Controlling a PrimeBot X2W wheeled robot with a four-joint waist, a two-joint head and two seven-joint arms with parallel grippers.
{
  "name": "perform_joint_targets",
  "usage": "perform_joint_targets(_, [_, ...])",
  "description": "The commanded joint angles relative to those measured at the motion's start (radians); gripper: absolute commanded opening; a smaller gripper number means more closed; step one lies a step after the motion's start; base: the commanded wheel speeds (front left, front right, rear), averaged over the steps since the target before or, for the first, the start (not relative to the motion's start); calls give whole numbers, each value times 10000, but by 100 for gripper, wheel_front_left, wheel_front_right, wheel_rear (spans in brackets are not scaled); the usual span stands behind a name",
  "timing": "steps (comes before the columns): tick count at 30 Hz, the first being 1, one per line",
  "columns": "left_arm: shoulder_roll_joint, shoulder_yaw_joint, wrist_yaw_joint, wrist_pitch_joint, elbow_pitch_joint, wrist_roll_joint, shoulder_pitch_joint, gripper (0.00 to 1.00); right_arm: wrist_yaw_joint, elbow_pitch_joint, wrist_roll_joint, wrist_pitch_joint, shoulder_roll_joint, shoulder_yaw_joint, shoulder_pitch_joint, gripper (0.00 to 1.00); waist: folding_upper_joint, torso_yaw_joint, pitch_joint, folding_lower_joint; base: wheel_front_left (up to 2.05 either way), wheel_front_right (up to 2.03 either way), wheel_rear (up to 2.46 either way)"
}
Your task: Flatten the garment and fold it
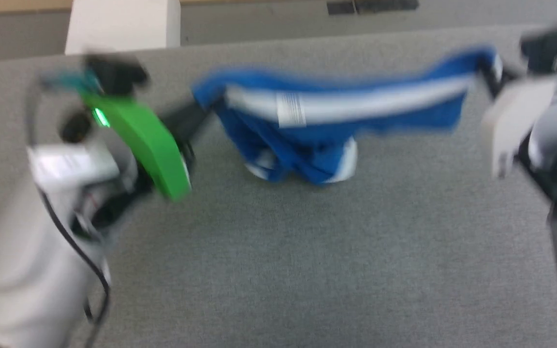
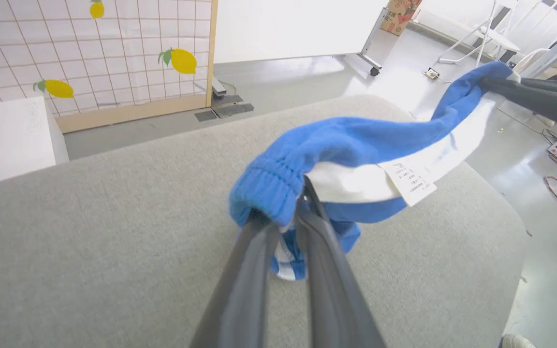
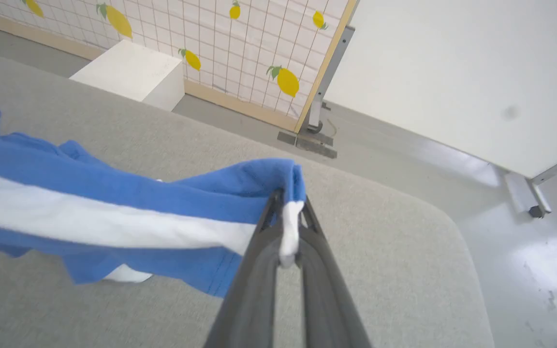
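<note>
My left gripper (image 2: 285, 220) and right gripper (image 3: 288, 217) clench the garment's (image 1: 307, 154) waistband ends (legs sag toward the table (image 1: 307, 270)), so I'd spread evenly, then lower.

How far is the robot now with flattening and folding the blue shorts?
Done: the left gripper and right gripper each grip one end of the white waistband of the garment. In hand: it hangs stretched between them over the grey table, legs bunched below. Left: laying it flat and every fold.
</note>
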Motion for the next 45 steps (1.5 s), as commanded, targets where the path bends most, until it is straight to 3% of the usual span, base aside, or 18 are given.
perform_joint_targets(1, [67, 182, 104, 146, 207, -96, -731, 0, -13, 315, 22, -51, -98, 245, -779, 0, 0, 105, 1000, -1, 0, 0, 0])
perform_joint_targets(8, [78, 647, 521, 135, 1723, 743, -3894, 0, -13, 2303, -157, -892, -359, 1079, -4731, 0, 0, -7, 2396, -1, 0, 0, 0])
perform_joint_targets(13, [-40, 1132, 967, -778, 2688, 1411, -5745, 0, -13, 3578, -628, -2252, -92, 1069, -6943, 0, 0, -103, 3132, -1, 0, 0, 0])
perform_joint_targets(17, [-219, 1638, 1269, -2010, 3171, 1744, -6783, 0, -13, 4325, -1190, -3602, 246, 679, -8070, 0, 0, -148, 3424, -1, 0, 0, 0])
perform_joint_targets(22, [-321, 1899, 1079, -3069, 3591, 1780, -7059, 0, -13, 5103, -1458, -4757, 501, 322, -8428, 0, 0, -109, 3480, -1, 0, 0, 0])
perform_joint_targets(27, [-143, 1757, 789, -3254, 3754, 1764, -6153, 0, -13, 5464, -1135, -5178, 382, 623, -7651, 0, 0, -27, 3198, -1, 0, 0, 0])
perform_joint_targets(33, [145, 1163, 444, -2634, 3422, 1461, -3684, 0, -13, 5156, 205, -4505, -77, 1473, -5334, 0, 0, 180, 2261, -1, 0, 0, 0])
perform_joint_targets(39, [485, 782, 511, -1775, 2108, 795, -569, 0, -13, 3152, 1693, -3081, -823, 1731, -1909, 0, 0, 433, 1056, -1, 0, 0, 0])
perform_joint_targets(45, [775, 348, 959, -1035, 625, 262, 2453, 0, -13, 808, 2149, -1655, -1046, 776, 1904, 0, 0, 641, 204, -1, 0, 0, 0])
